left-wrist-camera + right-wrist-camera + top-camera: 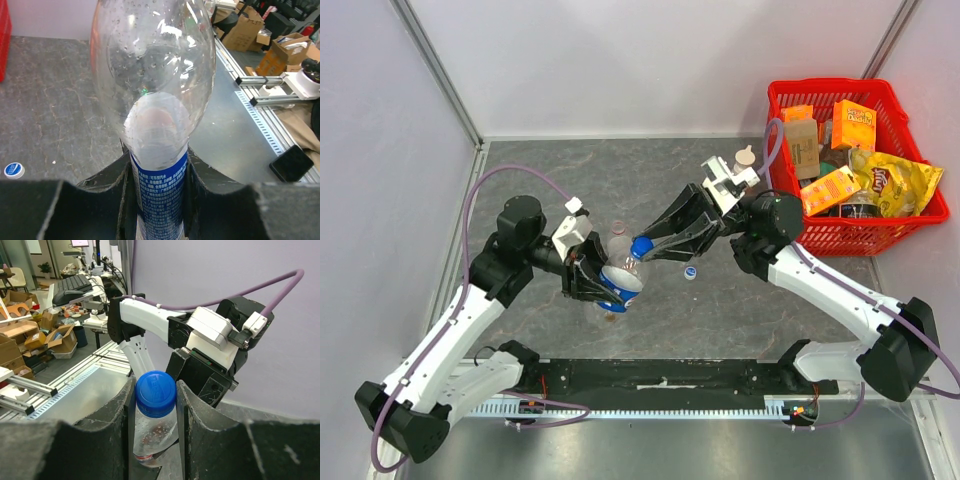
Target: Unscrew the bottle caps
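While pinching the tilted Pepsi bottle [624, 277] at its label with the left gripper [605, 282], reaches in from lower left, elbow bent. Stretches leftward from centre right with the right gripper [643, 248], clamping the blue cap [641, 245] at frame centre.

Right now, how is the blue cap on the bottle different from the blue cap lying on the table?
The bottle's blue cap sits on the Pepsi bottle, held off the table; the loose blue cap lies flat on it. The right hand pinches the bottle's blue cap; nothing touches the loose blue cap. Both are small, round and blue.
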You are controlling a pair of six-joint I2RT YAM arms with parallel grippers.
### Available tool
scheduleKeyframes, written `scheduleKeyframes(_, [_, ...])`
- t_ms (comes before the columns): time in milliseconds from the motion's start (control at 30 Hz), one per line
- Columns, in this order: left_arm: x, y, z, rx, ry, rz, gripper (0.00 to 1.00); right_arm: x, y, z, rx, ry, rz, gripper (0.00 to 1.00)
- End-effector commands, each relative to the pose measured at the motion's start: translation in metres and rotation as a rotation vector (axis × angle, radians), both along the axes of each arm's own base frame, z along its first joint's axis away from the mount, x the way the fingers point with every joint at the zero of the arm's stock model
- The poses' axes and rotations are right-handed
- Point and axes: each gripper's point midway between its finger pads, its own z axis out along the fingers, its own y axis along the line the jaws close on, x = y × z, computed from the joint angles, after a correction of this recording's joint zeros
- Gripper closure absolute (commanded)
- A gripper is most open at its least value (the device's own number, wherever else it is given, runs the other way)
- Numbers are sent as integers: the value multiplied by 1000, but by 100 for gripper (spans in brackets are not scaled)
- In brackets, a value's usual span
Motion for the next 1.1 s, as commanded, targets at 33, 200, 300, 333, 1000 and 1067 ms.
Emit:
scheduleKeyframes(33, [-10,3,19,-57,-62,-77,80,-20,-7,-7,-28,-51,75,100])
scheduleKeyframes(200, [-7,2,17,-52,-61,-52,79,-16,-5,-5,-26,-29,56,89])
scheduleKeyframes(300, [-5,2,14,-46,-63,-33,79,-11,-2,-5,-36,-10,31,67])
scheduleKeyframes(333, [-4,2,12,-39,-54,-22,79,-9,-1,-4,-36,-10,20,61])
scheduleKeyframes(1000, [26,5,-20,94,-108,207,76,26,-12,22,20,4,-331,2])
scheduleKeyframes(1067, [32,6,-23,111,-116,244,76,38,-14,24,24,29,-405,2])
